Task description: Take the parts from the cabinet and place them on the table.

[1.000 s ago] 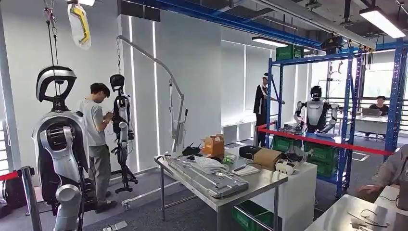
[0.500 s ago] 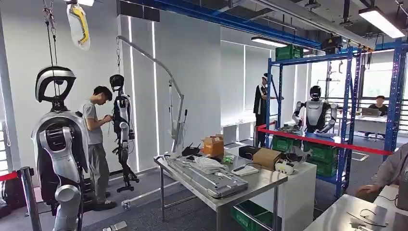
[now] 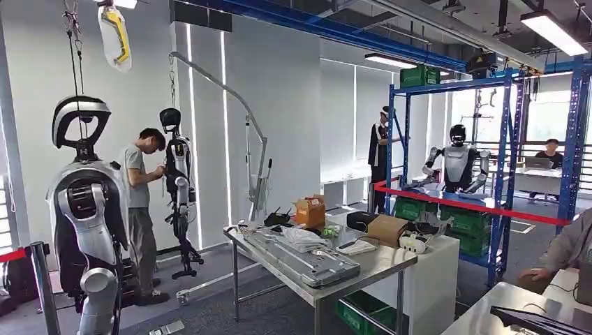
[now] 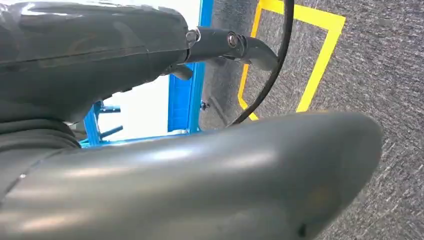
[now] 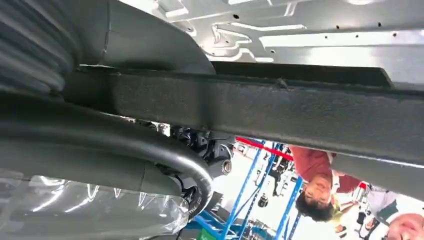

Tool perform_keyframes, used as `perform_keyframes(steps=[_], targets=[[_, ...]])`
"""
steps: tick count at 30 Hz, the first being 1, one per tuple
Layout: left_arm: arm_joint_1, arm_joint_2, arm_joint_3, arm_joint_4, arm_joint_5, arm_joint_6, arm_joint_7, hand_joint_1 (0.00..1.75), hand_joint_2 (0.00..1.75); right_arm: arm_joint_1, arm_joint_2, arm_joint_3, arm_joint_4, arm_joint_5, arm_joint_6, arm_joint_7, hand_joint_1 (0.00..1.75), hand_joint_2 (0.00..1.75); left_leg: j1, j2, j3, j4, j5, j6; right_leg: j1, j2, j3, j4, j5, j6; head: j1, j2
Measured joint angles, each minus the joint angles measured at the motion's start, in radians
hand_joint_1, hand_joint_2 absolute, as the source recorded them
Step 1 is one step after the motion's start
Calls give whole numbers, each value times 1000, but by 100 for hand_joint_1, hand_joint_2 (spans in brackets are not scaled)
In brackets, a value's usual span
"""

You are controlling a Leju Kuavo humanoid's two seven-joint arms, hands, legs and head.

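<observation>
The right robot hand (image 5: pixel 100 150) grips a dark, flat, rough-surfaced bar-shaped part (image 5: pixel 300 110), clamped between its thick grey thumb and a dark finger curling underneath. Just beyond the hand and the part lies a silver pressed sheet-metal panel (image 5: pixel 325 45). In the head view the part's dark edge shows over the bare steel desk (image 3: pixel 489 314). The left robot hand (image 4: pixel 175 165) holds nothing, its finger well apart from the thumb; past it are grey carpet floor (image 4: pixel 390 75), yellow floor tape (image 4: pixel 320 60) and a blue metal rack (image 4: pixel 182 105).
</observation>
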Motion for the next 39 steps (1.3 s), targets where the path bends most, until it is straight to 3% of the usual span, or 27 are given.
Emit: perform_keyframes(steps=[3,5,6,7,9,11,12,13,15,16,17,18,21,22,23,26,27,28,29,31,32,33,34,35,39], targets=[[0,0,0,0,0,0,0,0,0,1,0,0,0,3,-1,-3,175,175,-1,0,-1,1,-1,3,-1,0,0,0,1,2,1,0],[-1,0,-1,0,-1,0,1,0,0,0,0,0,0,6,-6,-5,175,175,-3,1,0,-3,3,8,-1,1,2,-8,6,9,0,0],[-2,-4,-2,0,-2,0,2,0,0,3,-2,-2,0,9,-8,-5,175,175,6,5,11,-25,14,18,5,2,6,-13,6,13,0,0],[-4,-8,-3,0,-3,0,3,0,0,6,-3,-2,0,10,-12,-6,175,175,11,11,21,-46,24,18,0,3,3,-8,-1,14,-1,0],[-8,-10,-7,0,-8,-1,5,0,0,6,-8,-3,1,10,-19,-6,175,175,14,13,24,-54,29,24,-1,5,-50,94,-57,18,-2,0],[-10,-12,-8,0,-9,-1,5,0,0,18,-11,-3,4,10,-19,-6,175,175,18,16,25,-54,28,23,-11,6,-130,243,-104,27,-3,0],[-10,-13,-9,0,-9,-1,5,0,0,27,-12,-3,6,10,-20,-6,175,175,23,19,26,-53,26,19,-18,5,-151,270,-98,34,-4,0],[-10,-15,-9,0,-11,-2,5,0,0,34,-13,-3,8,10,-20,-6,175,175,29,20,27,-52,23,14,-26,5,-145,247,-69,43,-4,0],[-10,-19,-11,0,-12,-2,8,0,0,42,-14,-3,10,10,-22,-5,175,175,45,25,28,-39,11,-7,-44,-1,-80,97,21,66,-6,0],[-10,-19,-14,0,-13,-2,11,0,0,46,-14,-3,10,11,-24,-5,175,175,48,27,26,-25,1,-22,-55,-19,-41,13,61,80,-7,0],[-9,-12,-15,-2,-15,0,16,0,0,51,-12,-4,16,12,-31,-6,175,175,39,27,21,-16,-8,-36,-40,-34,-35,6,30,97,-7,-1],[-11,-16,-16,-1,-18,0,23,0,0,52,-11,-5,16,10,-37,-6,175,175,40,30,20,-6,-12,-43,-37,-25,-35,9,27,69,-9,0],[-8,-16,-20,0,-22,0,24,0,0,83,-10,-5,17,11,-41,-7,175,175,44,38,25,-11,-15,-47,-35,-10,-42,26,19,47,-7,0],[-9,-16,-24,0,-24,0,24,0,0,83,-8,-6,16,11,-42,-8,175,175,49,30,27,-4,-27,-50,-35,-5,-40,26,16,36,-6,2],[-12,-15,-25,0,-27,0,27,0,0,82,-7,-7,16,12,-47,-5,175,175,50,8,11,33,-52,-45,-34,-2,-39,26,15,29,-7,0],[-11,-14,-27,0,-31,0,39,0,0,91,11,-14,16,13,-61,-1,175,175,33,-11,-113,272,-137,-34,-23,13,-33,26,10,14,-3,0],[-10,-12,-27,0,-33,0,40,0,0,101,18,-15,16,14,-63,0,175,175,25,-13,-146,319,-138,-29,-18,20,-33,26,9,9,-4,0],[-11,-10,-28,0,-35,0,40,0,0,110,29,-17,16,14,-65,0,175,175,17,-15,-154,314,-120,-19,-12,27,-31,26,8,5,-4,0],[-13,-10,-31,0,-36,0,40,0,0,118,36,-20,16,14,-69,0,175,175,7,-18,-142,263,-81,-6,-9,33,-29,26,7,3,-4,0],[-16,-8,-34,-1,-38,-2,40,0,0,127,45,-23,16,19,-73,0,175,175,-12,-28,-78,93,9,25,-6,43,-28,26,7,3,-4,0],[-18,-5,-35,-1,-39,-2,39,0,0,133,50,-24,16,23,-74,-3,175,175,-22,-39,-54,32,21,41,-7,44,-27,25,7,3,-5,0],[-19,-5,-38,0,-39,-3,38,0,0,139,53,-25,17,26,-77,-3,175,175,-22,-33,-49,24,21,39,2,48,-30,25,7,4,-6,0],[-20,-4,-40,-1,-41,-3,38,0,0,145,53,-26,17,27,-77,-5,175,175,-21,-30,-49,22,22,36,-2,48,-30,23,8,6,-7,0],[-21,-5,-40,0,-41,-3,38,0,0,149,57,-26,16,27,-77,-6,175,175,-20,-30,-48,17,25,17,1,47,-30,26,6,1,-9,0],[-24,-4,-44,-1,-45,-3,34,0,0,152,61,-27,16,56,-78,-4,175,175,-21,-38,-50,18,26,17,-1,41,-26,19,8,3,-9,0]])
